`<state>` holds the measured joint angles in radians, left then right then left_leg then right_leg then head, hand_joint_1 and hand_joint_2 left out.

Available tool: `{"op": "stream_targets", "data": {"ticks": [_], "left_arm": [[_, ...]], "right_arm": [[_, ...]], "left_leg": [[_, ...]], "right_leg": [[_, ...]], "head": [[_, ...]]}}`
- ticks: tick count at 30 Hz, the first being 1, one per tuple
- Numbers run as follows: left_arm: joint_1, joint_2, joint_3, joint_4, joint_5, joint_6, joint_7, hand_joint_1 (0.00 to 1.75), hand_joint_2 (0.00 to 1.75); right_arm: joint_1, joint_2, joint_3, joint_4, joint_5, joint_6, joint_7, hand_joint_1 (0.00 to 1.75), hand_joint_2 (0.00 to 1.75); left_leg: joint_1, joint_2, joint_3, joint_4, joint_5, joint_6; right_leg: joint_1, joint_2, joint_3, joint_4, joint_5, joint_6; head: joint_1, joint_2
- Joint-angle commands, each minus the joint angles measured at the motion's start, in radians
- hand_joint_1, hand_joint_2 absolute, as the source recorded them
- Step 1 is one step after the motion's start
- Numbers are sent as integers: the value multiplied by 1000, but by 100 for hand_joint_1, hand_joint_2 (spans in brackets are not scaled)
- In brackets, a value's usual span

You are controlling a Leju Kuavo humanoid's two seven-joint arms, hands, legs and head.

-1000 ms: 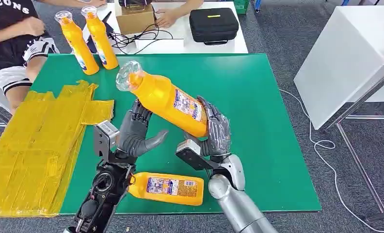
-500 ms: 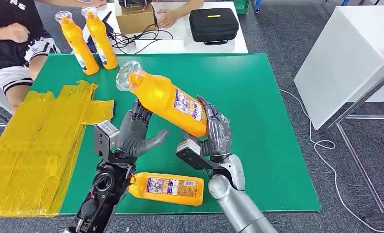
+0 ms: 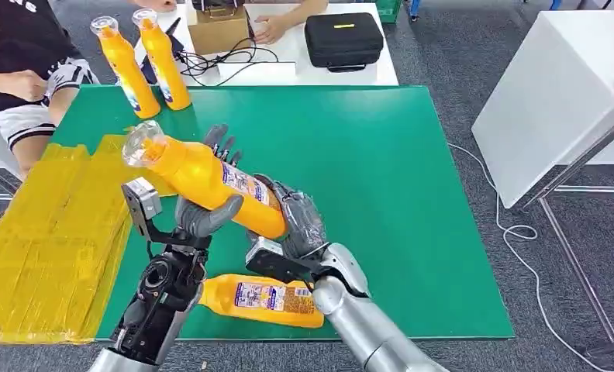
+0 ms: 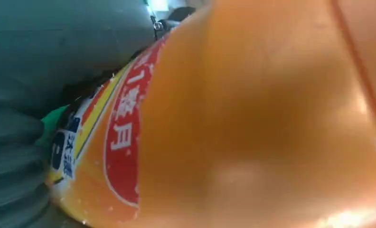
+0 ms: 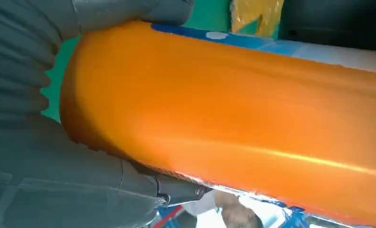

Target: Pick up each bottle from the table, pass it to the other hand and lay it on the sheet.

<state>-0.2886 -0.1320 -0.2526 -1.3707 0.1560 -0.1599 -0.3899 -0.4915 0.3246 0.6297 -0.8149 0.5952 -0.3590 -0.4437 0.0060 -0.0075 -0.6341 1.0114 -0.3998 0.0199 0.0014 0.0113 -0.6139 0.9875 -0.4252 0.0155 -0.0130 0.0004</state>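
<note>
head view shows one orange bottle (image 3: 211, 180) held up over the green table (image 3: 381, 178), tilted with its clear cap toward the yellow sheet (image 3: 52, 225). right hand (image 3: 296, 222) grasps the bottle's base end, fingers wrapped round it. left hand (image 3: 207, 209) is at the bottle's middle, thumb curled under it and fingers showing behind it; whether it is gripping yet is hard to tell. so the bottle has both hands at it, which reads as the handover under way, not yet given up by the right.

nothing lies on the sheet, so no bottle is delivered yet. a second bottle (image 3: 261, 299) lies on its side near the table's front edge, just under the arms. two upright bottles (image 3: 145, 66) stand at the far left corner, close to a seated person (image 3: 17, 70). left to do: left hand closes if it hasn't already, right hand lets go, left hand carries this bottle to the sheet, then three more rounds.
</note>
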Motion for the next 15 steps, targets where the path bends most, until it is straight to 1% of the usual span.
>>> {"op": "stream_targets", "data": {"ticks": [1, 3, 4, 6, 7, 8, 9, 10, 11, 13, 14, 15], "left_arm": [[-95, 4, 54, 135, -6, -1, 12, 0, 175], [-95, 4, 54, 135, -6, -1, 12, 0, 175], [-96, 5, 56, 134, -5, -1, 13, 0, 175], [-99, 3, 62, 129, -3, 0, 21, 0, 175], [-99, 3, 62, 129, -3, 0, 21, 0, 175], [-99, 3, 62, 129, -3, 0, 21, 0, 175], [-99, 3, 62, 129, -3, 0, 21, 0, 175], [-102, 2, 63, 130, -2, 0, 23, 0, 175], [-103, 2, 63, 131, -2, 1, 24, 0, 175], [-103, 2, 63, 131, -2, 1, 24, 0, 175], [-103, 2, 63, 131, -2, 1, 24, 0, 175], [-103, 2, 63, 131, -2, 1, 24, 0, 175]], "right_arm": [[-48, -4, 183, 157, 4, 19, -37, 175, 175], [-48, -4, 183, 157, 4, 19, -37, 175, 175], [-50, 0, 185, 156, 4, 20, -37, 175, 175], [-54, 0, 190, 159, -1, 21, -32, 175, 175], [-54, 0, 190, 159, -1, 21, -32, 175, 175], [-54, 0, 190, 159, -1, 21, -32, 175, 175], [-54, 0, 190, 159, -1, 21, -32, 175, 175], [-56, 1, 190, 158, -1, 21, -31, 175, 175], [-56, 2, 191, 159, -1, 20, -29, 175, 175], [-56, 2, 191, 159, -1, 20, -29, 175, 175], [-56, 2, 191, 159, -1, 20, -29, 175, 175], [-56, 2, 191, 159, -1, 20, -29, 175, 175]], "left_leg": [[0, 1, 8, -1, -3, -1], [0, 0, 5, -1, -1, 0], [0, -1, 7, -1, -2, -1], [-1, 0, 3, -1, -1, 0], [0, 0, 6, -1, -2, -1], [-1, 0, 4, -1, -1, -1], [0, 0, 7, -1, -2, -1], [0, 0, 5, -1, -2, -1], [0, -1, 7, -1, -2, -1], [0, 0, 3, -1, -1, -1], [0, -1, 11, -1, -4, -2], [0, 0, 5, -1, -2, -1]], "right_leg": [[0, 0, 8, -2, -2, 1], [0, -2, 5, -1, -1, 0], [0, -3, 8, -1, -3, 1], [-1, -2, 4, -1, -1, 0], [-1, -2, 7, -1, -2, 0], [-2, -1, 5, -1, -1, 0], [-1, -2, 8, -1, -2, 0], [-1, -2, 5, -1, -2, 0], [-1, -3, 8, -1, -2, 0], [-1, -2, 4, -1, -1, 0], [0, -4, 12, -2, -4, 0], [-1, -2, 5, -1, -2, 0]], "head": [[1, 0], [1, 0], [0, 0], [1, 0], [1, 0], [1, 0], [1, 0], [1, 0], [1, 0], [1, 0], [1, 0], [1, 0]]}}
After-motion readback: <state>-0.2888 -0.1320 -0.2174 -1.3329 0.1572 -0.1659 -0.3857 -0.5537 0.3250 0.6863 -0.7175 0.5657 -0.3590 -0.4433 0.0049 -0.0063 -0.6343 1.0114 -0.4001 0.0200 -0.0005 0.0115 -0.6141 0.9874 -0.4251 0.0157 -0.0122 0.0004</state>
